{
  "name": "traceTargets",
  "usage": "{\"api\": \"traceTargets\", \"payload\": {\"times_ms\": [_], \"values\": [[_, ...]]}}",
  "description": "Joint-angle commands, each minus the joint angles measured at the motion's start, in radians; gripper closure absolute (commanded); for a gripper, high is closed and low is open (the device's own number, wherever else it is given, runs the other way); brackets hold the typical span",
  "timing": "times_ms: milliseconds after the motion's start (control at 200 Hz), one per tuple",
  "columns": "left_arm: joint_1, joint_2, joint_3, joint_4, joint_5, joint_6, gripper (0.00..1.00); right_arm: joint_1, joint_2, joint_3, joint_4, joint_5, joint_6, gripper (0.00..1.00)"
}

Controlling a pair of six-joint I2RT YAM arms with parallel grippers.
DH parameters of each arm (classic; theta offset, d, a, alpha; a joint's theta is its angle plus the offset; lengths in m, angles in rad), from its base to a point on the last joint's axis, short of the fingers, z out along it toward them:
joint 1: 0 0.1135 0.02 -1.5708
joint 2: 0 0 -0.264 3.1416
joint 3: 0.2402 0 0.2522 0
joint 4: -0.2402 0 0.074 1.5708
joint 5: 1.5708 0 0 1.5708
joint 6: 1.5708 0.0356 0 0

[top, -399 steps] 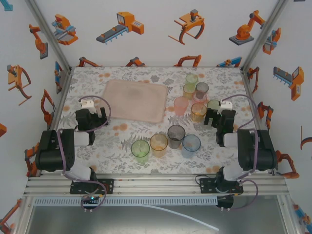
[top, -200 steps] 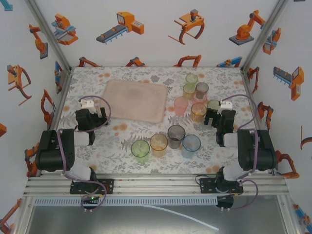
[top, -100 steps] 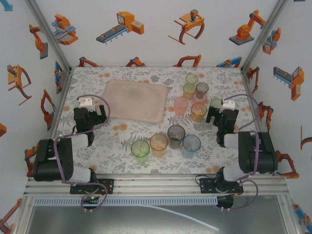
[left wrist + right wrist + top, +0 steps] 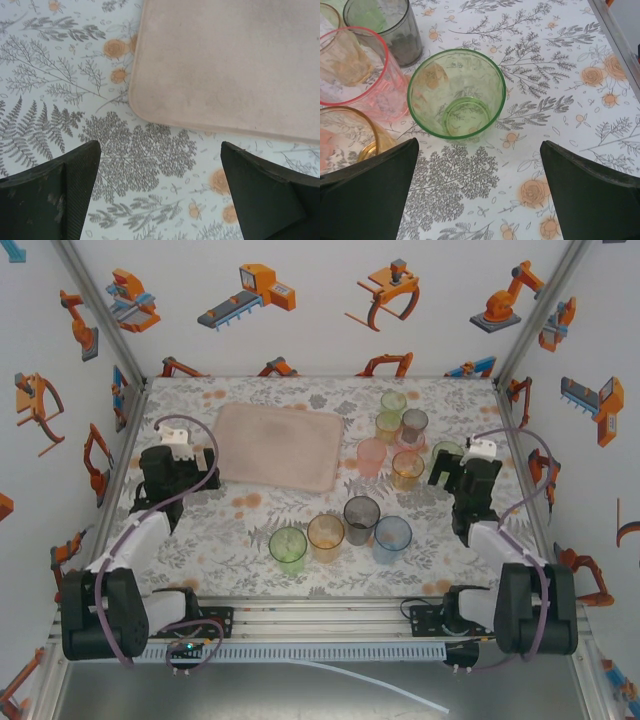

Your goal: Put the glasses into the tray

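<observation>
Glasses [image 4: 361, 512] upright, mouths up

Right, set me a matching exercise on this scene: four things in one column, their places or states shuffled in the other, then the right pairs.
Things
1. pink tray
2. blue tumbler
3. pink tumbler
4. left gripper

Places or states
A. right end of the near row
B. open, by the tray's near left corner
C. left half of the table, nothing in it
D. just off the tray's right edge

Pairs: 1-C, 2-A, 3-D, 4-B.
</observation>
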Motion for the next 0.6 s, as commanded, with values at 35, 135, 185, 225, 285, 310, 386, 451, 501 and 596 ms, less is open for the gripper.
{"api": "traceTargets", "payload": {"times_ms": [35, 135, 185, 225, 285, 310, 386, 451, 501, 596], "values": [[-0.004, -0.028, 0.102, -0.263, 0.051, 0.051, 0.03, -0.006, -0.079, 0.071, -0.253, 0.034, 0.096, 0.01], [-0.004, -0.036, 0.176, -0.363, 0.062, 0.055, 0.03, -0.004, -0.115, 0.123, -0.398, 0.039, 0.164, 0.01], [-0.004, -0.035, 0.218, -0.417, 0.069, 0.055, 0.03, -0.002, -0.126, 0.152, -0.465, 0.042, 0.197, 0.01], [-0.004, -0.032, 0.251, -0.463, 0.071, 0.053, 0.03, -0.003, -0.133, 0.182, -0.526, 0.041, 0.222, 0.01], [-0.006, -0.028, 0.309, -0.538, 0.084, 0.053, 0.03, 0.0, -0.138, 0.226, -0.608, 0.024, 0.251, 0.01], [-0.006, -0.025, 0.334, -0.572, 0.091, 0.054, 0.03, 0.002, -0.138, 0.247, -0.642, 0.02, 0.264, 0.01], [-0.009, -0.011, 0.415, -0.691, 0.121, 0.074, 0.03, 0.012, -0.132, 0.309, -0.743, -0.002, 0.284, 0.01], [-0.019, 0.019, 0.508, -0.83, 0.18, 0.137, 0.03, 0.024, -0.122, 0.362, -0.825, -0.027, 0.291, 0.01], [-0.033, 0.057, 0.589, -0.96, 0.241, 0.211, 0.03, 0.036, -0.114, 0.405, -0.883, -0.028, 0.303, 0.01], [-0.067, 0.114, 0.687, -1.096, 0.248, 0.258, 0.03, 0.04, -0.085, 0.508, -0.994, -0.041, 0.389, 0.01]]}}
